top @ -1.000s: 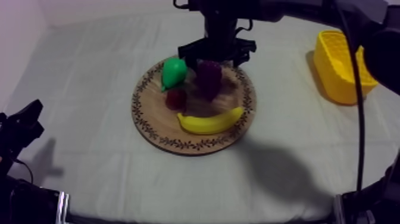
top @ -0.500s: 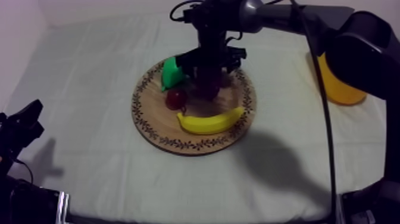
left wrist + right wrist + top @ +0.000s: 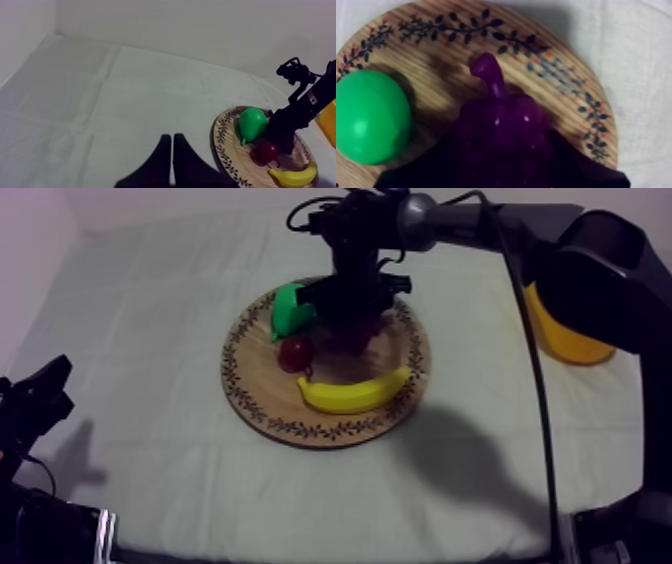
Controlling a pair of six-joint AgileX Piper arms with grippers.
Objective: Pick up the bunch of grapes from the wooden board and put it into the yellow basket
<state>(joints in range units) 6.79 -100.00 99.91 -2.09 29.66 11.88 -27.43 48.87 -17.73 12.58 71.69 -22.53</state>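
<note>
Risk: my right hand [image 3: 350,323] straddles the bunch of grapes [image 3: 501,130], grip I cannot tell, and a crooked lift could knock the pear [image 3: 371,117] just beside it.

On the board [image 3: 258,403], the pear [image 3: 291,309] lies left of the grapes [image 3: 501,127], the small red fruit [image 3: 296,354] and banana [image 3: 352,394] before them; the basket [image 3: 566,340] stands far right.

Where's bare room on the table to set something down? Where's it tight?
Bare cloth: the wide stretch between the wooden board and the left pincer; the strip between the banana and the near edge. Crowded: the board's far half, with pear, small red fruit, grapes and right pincer.
</note>
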